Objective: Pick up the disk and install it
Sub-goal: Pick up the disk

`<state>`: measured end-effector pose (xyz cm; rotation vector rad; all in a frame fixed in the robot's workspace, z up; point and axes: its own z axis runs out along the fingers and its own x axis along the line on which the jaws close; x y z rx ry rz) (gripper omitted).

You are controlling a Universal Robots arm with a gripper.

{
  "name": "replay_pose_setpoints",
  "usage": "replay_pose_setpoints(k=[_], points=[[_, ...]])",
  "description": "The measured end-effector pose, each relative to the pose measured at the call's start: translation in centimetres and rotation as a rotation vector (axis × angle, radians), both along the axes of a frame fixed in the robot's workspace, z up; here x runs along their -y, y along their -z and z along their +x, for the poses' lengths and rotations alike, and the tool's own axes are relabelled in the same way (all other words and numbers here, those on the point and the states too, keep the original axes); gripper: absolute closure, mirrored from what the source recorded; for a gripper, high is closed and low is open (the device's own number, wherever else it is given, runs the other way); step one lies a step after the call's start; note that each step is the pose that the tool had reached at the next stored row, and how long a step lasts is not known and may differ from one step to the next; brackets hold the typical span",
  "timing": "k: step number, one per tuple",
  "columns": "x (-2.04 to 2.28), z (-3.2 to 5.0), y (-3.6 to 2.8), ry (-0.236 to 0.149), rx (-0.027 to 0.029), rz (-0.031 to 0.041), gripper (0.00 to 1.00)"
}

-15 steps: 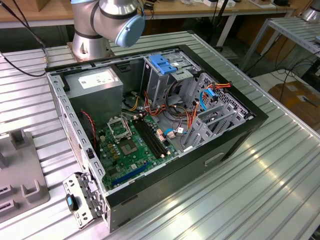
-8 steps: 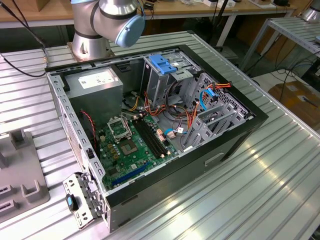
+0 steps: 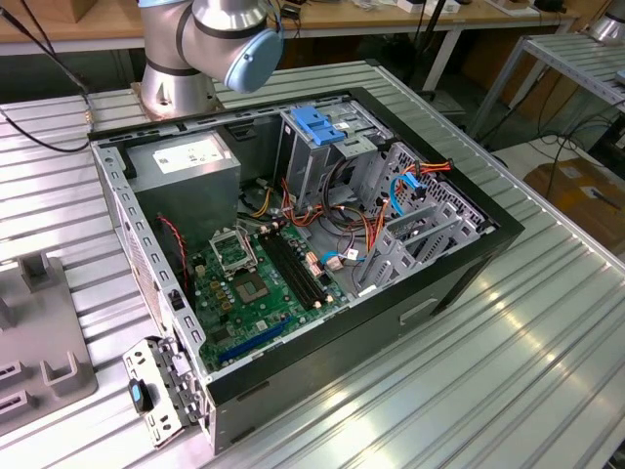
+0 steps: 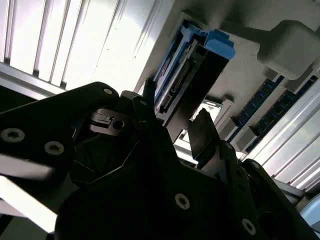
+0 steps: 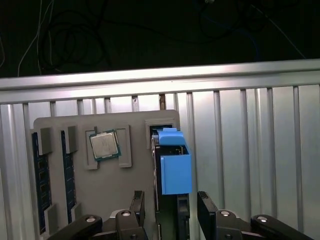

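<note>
The disk (image 5: 172,170) stands on edge in a slot of a grey tray (image 5: 135,120), its dark body flanked by blue plastic rails. My gripper (image 5: 170,202) hangs just over it, open, one finger on each side and a small gap to each rail. In the second wrist view the disk (image 4: 192,75) shows its connector edge and a blue rail, with the dark fingers (image 4: 202,135) close beside it. The open computer case (image 3: 459,264) lies on the slatted table, its metal drive cage (image 3: 312,156) topped by a blue latch (image 3: 322,125).
The tray also holds a processor chip (image 5: 104,145) and memory sticks (image 5: 41,175). Inside the case are a grey power-supply box (image 3: 186,161), the green motherboard (image 3: 249,288) and loose cables (image 3: 410,186). A hinged bracket (image 3: 156,386) stands open at the case's near corner.
</note>
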<state>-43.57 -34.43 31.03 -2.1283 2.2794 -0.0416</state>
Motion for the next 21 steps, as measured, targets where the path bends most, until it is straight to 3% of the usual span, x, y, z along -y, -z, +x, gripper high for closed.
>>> replay_pose_setpoints(k=[4, 21], points=[[-0.25, 0.00, 0.23, 0.000, 0.0002, 0.0000, 0.46], [-0.28, 0.00, 0.40, 0.000, -0.0004, 0.0000, 0.47]])
